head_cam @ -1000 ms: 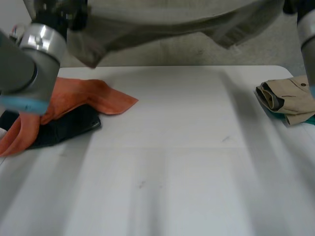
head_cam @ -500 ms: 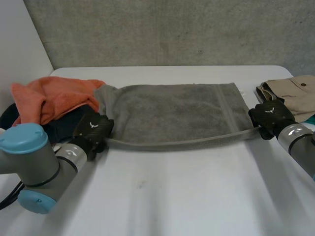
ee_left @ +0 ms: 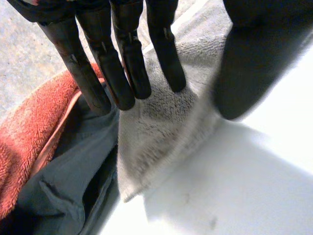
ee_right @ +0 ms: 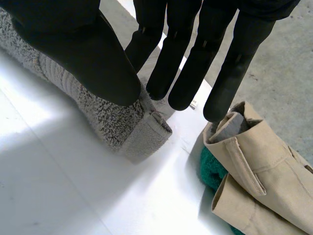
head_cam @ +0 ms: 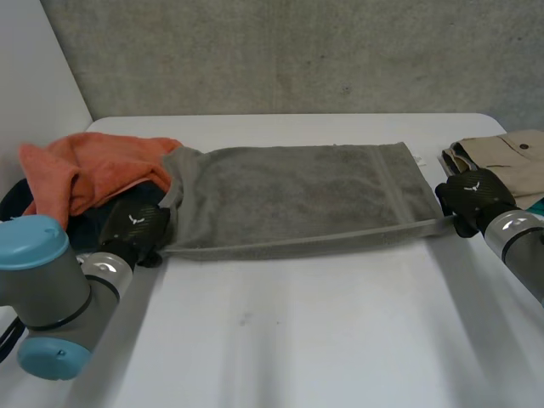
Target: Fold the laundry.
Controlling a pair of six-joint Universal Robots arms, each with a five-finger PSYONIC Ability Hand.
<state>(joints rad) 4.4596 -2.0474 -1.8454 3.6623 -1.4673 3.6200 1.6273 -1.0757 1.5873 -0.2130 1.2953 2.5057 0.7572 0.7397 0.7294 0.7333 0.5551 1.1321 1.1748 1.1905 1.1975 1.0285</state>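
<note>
A grey towel (head_cam: 297, 195) lies spread flat across the white table (head_cam: 297, 340), its long near edge folded into a thick hem. My left hand (head_cam: 136, 228) is at the towel's near left corner. In the left wrist view its fingers (ee_left: 122, 63) are straight and the thumb stands apart, with the towel corner (ee_left: 161, 142) lying loose on the table below them. My right hand (head_cam: 474, 197) is at the near right corner. In the right wrist view its thumb (ee_right: 93, 58) and fingers pinch the towel's hemmed corner (ee_right: 142, 134).
An orange towel (head_cam: 85, 170) lies heaped on a dark garment (head_cam: 17, 204) at the table's left edge, touching the grey towel's left end. A folded beige garment (head_cam: 510, 157) on a teal cloth (ee_right: 210, 171) lies just beyond my right hand.
The grey towel, held up in the air a second ago, has come down flat on the table. My left hand has let go of its corner and drawn back to the left.
</note>
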